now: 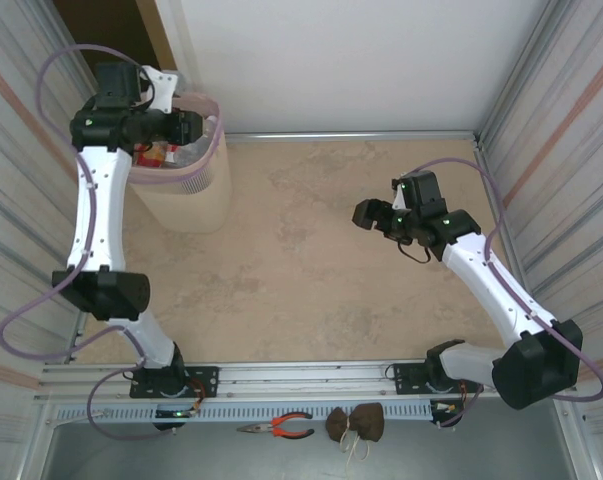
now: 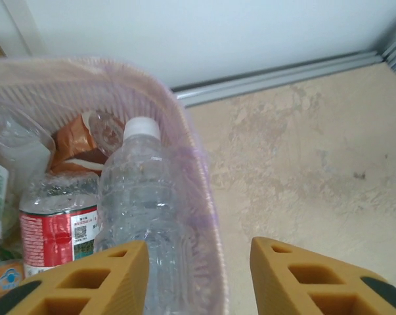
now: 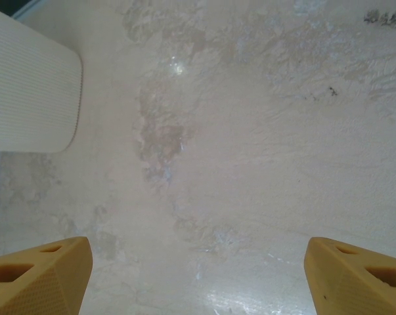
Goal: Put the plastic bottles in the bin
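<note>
Beige plastic with a pale pink liner folded over its rim, the bin (image 1: 191, 205) stands directly beneath the left gripper (image 1: 193, 126), which hangs over the bin's mouth at the far left corner of the bench (image 1: 301, 270). In the left wrist view this gripper's orange fingers (image 2: 86, 282) stand moderately apart with nothing clamped between them. The liner's rim shows through the gap, with bare bench to its right.

Below the left gripper, inside the bin, lie the plastic bottles (image 2: 99, 197). A clear bottle (image 2: 142, 190) with a white cap sits just under the left finger, resting against the liner wall. A red-labelled bottle (image 2: 56, 230) lies touching its left side. A crumpled brown-orange wrapper or label (image 2: 76, 141) shows ahead of the fingers, deeper in the bin, and another clear bottle is partly visible at the far left edge.

The right gripper (image 1: 364, 213) hovers well apart from the bin, over the right half of the bench. Its fingers (image 3: 40, 275) are spread wide and hold nothing, with mottled bench surface directly under them. Ahead and to its left is a pale ribbed surface (image 3: 27, 85) with a rounded corner, and what it is cannot be told.

Well behind both grippers, by the arm bases, lie red-handled pliers (image 1: 278, 428) and a brown bundle (image 1: 356, 422).
</note>
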Tool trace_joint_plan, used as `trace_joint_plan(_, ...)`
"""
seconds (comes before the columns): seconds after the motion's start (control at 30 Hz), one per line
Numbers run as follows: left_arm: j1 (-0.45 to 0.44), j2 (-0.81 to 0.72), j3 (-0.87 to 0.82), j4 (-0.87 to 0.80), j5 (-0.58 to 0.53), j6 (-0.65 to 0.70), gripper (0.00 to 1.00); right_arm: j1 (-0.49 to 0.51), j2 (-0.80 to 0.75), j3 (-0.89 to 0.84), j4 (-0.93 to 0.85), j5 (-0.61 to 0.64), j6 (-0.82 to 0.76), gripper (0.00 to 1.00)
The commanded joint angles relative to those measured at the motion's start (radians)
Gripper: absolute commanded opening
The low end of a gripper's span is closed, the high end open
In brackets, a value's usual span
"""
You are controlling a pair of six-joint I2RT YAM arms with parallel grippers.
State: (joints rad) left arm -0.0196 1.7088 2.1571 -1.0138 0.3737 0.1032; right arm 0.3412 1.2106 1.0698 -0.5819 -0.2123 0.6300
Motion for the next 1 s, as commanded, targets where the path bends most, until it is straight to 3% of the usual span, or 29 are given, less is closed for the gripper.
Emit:
trace_joint_plan(0.0,0.001,-0.123,-0.096,0.032,0.007,-0.05,0.49,-0.044,-0.029,0.041,-0.014,-0.019,-0.045,0.83)
trace_joint_plan(0.17,-0.005,-0.327,-0.441,0.226,-0.005,-0.141,0.68,-0.12,-0.047,0.036,-0.028,0.036,-0.115,0.87)
trace_joint_plan(0.2,-0.006,-0.368,-0.505,0.262,-0.01,-0.154,0.71,-0.134,-0.05,0.031,-0.031,0.048,-0.128,0.9)
trace_joint_plan(0.23,-0.008,-0.411,-0.572,0.299,-0.019,-0.17,0.75,-0.151,-0.054,0.026,-0.035,0.068,-0.14,1.0)
trace_joint_plan(0.4,-0.008,-0.574,-0.851,0.415,-0.046,-0.235,0.98,-0.216,-0.089,-0.047,0.002,0.17,-0.201,0.99)
trace_joint_plan(0.57,-0.011,-0.678,-1.081,0.496,-0.098,-0.287,0.99,-0.265,-0.107,-0.149,0.096,0.247,-0.254,0.99)
trace_joint_plan(0.77,-0.036,-0.763,-1.384,0.68,-0.331,-0.324,0.99,-0.273,-0.126,-0.359,0.354,0.41,-0.358,0.99)
trace_joint_plan(0.97,-0.036,-0.773,-1.602,0.94,-0.421,-0.266,0.99,-0.282,-0.059,-0.506,0.591,0.513,-0.483,0.99)
